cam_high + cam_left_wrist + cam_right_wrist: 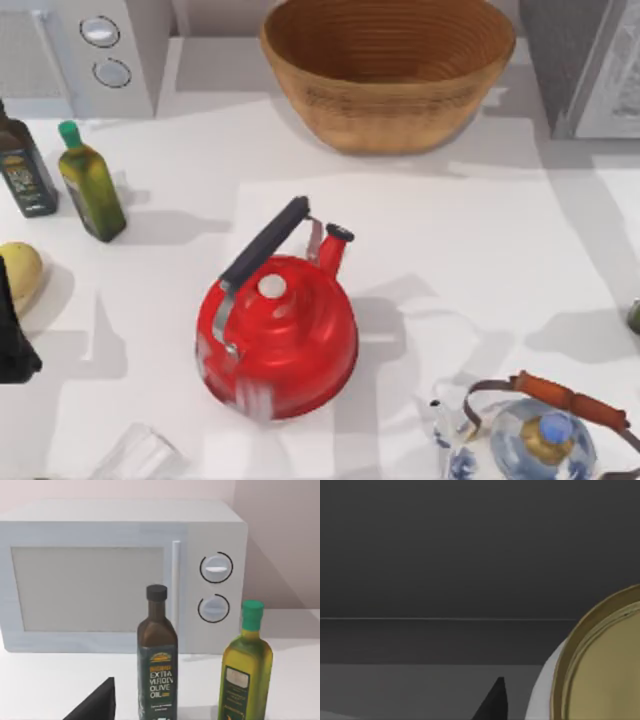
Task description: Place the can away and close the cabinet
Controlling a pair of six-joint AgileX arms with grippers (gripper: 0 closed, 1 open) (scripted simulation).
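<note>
The can shows its dull gold top and white side very close in the right wrist view. Beside it stands one dark fingertip of my right gripper. I cannot tell whether that gripper holds the can. Behind the can are a dark grey wall and a paler floor, which look like the inside of the cabinet. My left arm is parked at the table's left edge. One of its dark fingertips points toward the bottles.
A red kettle stands mid-table and a wicker basket behind it. A microwave, a dark oil bottle and a green oil bottle are at the back left. A porcelain teapot stands front right, a yellow fruit at the left.
</note>
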